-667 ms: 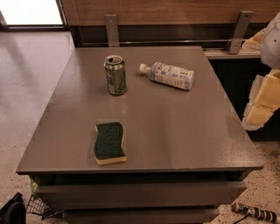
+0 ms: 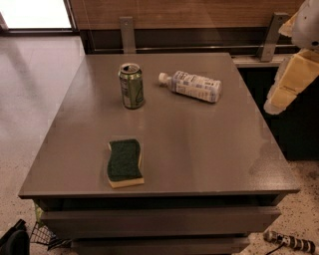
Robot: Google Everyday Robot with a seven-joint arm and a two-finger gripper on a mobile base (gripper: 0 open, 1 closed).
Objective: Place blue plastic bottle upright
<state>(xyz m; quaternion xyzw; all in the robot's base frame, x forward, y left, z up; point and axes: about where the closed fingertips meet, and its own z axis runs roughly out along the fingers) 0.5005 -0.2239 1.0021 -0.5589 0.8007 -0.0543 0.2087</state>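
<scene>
Green drink can (image 2: 131, 85) stands upright on the grey table (image 2: 199, 154), towards the back and left of the middle. Its top is dark at the opening, and whether anything is inside cannot be told. To its right, clear of it, the blue plastic bottle (image 2: 191, 86) lies on its side near the back of the tabletop. Its white cap points left towards the can and its base points right. The white label with bluish print wraps most of the body, so its contents cannot be made out.

Nearer the front edge, left of the middle, a sponge (image 2: 124, 163) lies flat with its dark green scrub face up and a yellow layer showing beneath. It is well apart from both containers. Nothing lies between the can and the bottle, and the tabletop to the right of the bottle is bare.

Behind the table, two metal posts (image 2: 127, 34) rise in front of a wooden wall panel (image 2: 199, 12), one at the left and one at the far right. On the speckled floor at the lower right lies a striped, cable-like object (image 2: 291, 242).

At the right edge, the cream-coloured gripper (image 2: 286, 87) hangs in the air beyond the table's right side, about level with the bottle but well apart from it. It touches nothing and holds nothing. It is open.
</scene>
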